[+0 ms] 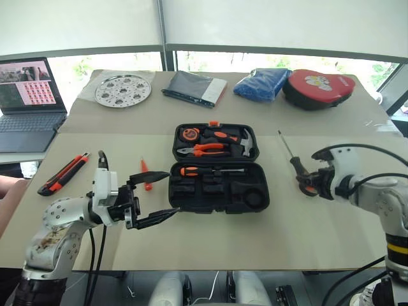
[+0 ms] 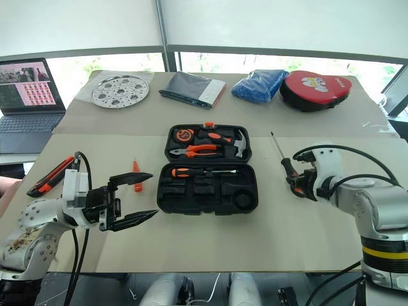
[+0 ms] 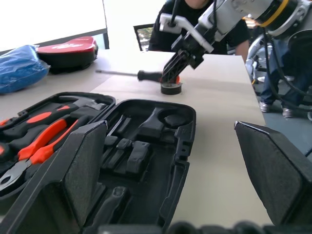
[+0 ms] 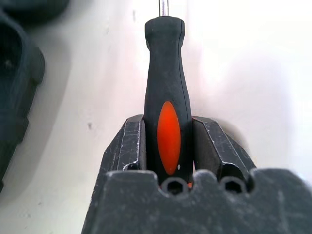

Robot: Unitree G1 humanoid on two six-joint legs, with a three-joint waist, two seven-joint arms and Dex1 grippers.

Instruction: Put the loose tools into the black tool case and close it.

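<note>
The black tool case (image 1: 255,191) lies open mid-table, with a hammer, pliers and tape measure in its far half and one orange-and-black screwdriver (image 1: 207,171) in the near half. My right gripper (image 1: 308,180) is to the right of the case, shut on the handle of the second screwdriver (image 4: 168,73), whose shaft (image 1: 284,144) points away. A small dark tape roll (image 3: 171,88) sits just under that gripper. The utility knife (image 1: 64,173) and the slim orange tool (image 1: 146,175) lie left of the case. My left gripper (image 1: 172,192) hovers open at the case's left edge, holding nothing.
Along the far side are a round metal tray (image 1: 122,89), a flat dark pouch (image 1: 194,87), a blue bag (image 1: 261,83) and a red-topped oval case (image 1: 317,88). A laptop (image 1: 25,95) stands at the far left. A person (image 3: 195,19) stands beyond the table's right end.
</note>
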